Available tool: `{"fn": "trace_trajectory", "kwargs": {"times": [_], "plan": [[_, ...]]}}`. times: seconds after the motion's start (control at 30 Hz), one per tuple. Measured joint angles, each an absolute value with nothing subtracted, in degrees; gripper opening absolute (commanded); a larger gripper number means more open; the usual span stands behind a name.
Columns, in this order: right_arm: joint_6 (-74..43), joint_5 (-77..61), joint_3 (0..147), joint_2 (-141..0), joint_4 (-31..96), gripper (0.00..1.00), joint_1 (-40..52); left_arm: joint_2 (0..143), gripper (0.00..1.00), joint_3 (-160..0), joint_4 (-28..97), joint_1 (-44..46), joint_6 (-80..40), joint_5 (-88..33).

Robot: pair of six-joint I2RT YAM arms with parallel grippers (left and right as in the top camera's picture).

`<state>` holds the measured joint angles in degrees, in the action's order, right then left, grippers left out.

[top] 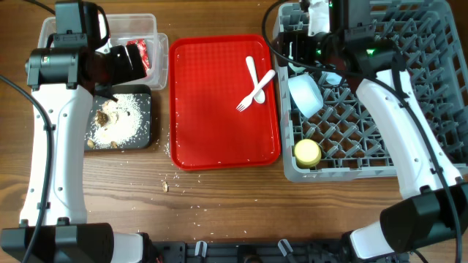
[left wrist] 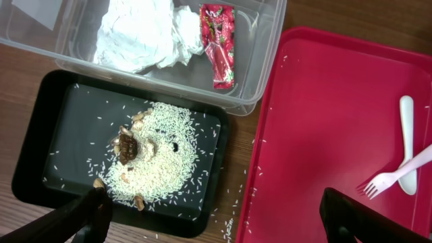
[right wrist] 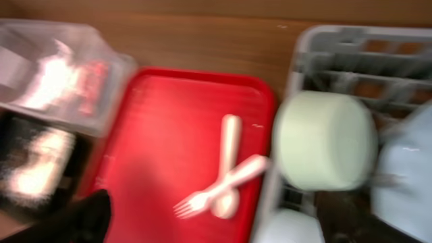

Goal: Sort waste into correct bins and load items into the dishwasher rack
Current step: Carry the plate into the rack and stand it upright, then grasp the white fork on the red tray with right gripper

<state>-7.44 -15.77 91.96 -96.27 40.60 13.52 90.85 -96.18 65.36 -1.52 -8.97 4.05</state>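
The crumpled white napkin point(left wrist: 145, 37) and red wrapper point(left wrist: 219, 44) lie in the clear tub point(left wrist: 264, 64). Rice-like food scraps point(left wrist: 155, 155) lie in the black tray point(left wrist: 61, 128). My left gripper point(left wrist: 216, 229) is open and empty, hovering above the clear tub's near edge and the black tray's far edge. The white fork point(top: 256, 91) and spoon point(top: 254, 77) lie crossed on the red tray. The grey rack point(top: 365, 131) holds a mint bowl point(right wrist: 324, 142), a second bowl point(top: 306, 93), the yellow cup point(top: 307, 152) and the pale blue plate point(right wrist: 405, 169). My right gripper point(right wrist: 209, 233) is open and empty above the rack's left edge; its view is blurred.
The flat red serving tray point(top: 212, 109) lies between the bins and the rack, with a few grains on it. Loose crumbs point(top: 165, 186) are scattered on the wooden table in front of the red tray. Cables run along both arms.
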Motion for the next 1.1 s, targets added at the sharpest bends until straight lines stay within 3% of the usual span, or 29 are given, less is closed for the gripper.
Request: {"fn": "trace_trajectory", "kwargs": {"times": [0.1, 0.23, 0.43, 0.73, 0.8, 0.97, 1.1], "plan": [[-16.0, -17.3, 92.0, -97.6, 37.3, 0.75, 16.6, 90.8, 1.0, -96.2, 65.4, -1.5, -9.0, 4.1], [-30.5, -7.9, 92.0, -106.3, 37.7, 0.64, 25.7, 90.8, 1.0, -96.2, 65.4, -1.5, -9.0, 4.1], [-39.7, -2.9, 92.0, -119.0, 40.2, 0.52, 28.6, 90.8, 1.0, -96.2, 65.4, -1.5, -9.0, 4.1], [-41.2, 1.7, 92.0, -125.2, 40.5, 0.46, 28.5, 90.8, 1.0, -96.2, 65.4, -1.5, -9.0, 4.1], [-41.2, 2.3, 92.0, -125.4, 39.7, 0.4, 28.5, 90.8, 1.0, -96.2, 65.4, -1.5, -9.0, 4.1], [-41.6, 2.8, 92.0, -125.6, 39.6, 0.14, 28.5, 90.8, 1.0, -96.2, 65.4, -1.5, -9.0, 4.1], [-41.8, 2.8, 92.0, -125.6, 40.4, 0.04, 28.5, 90.8, 1.0, -96.2, 65.4, -1.5, -9.0, 4.1]]}}
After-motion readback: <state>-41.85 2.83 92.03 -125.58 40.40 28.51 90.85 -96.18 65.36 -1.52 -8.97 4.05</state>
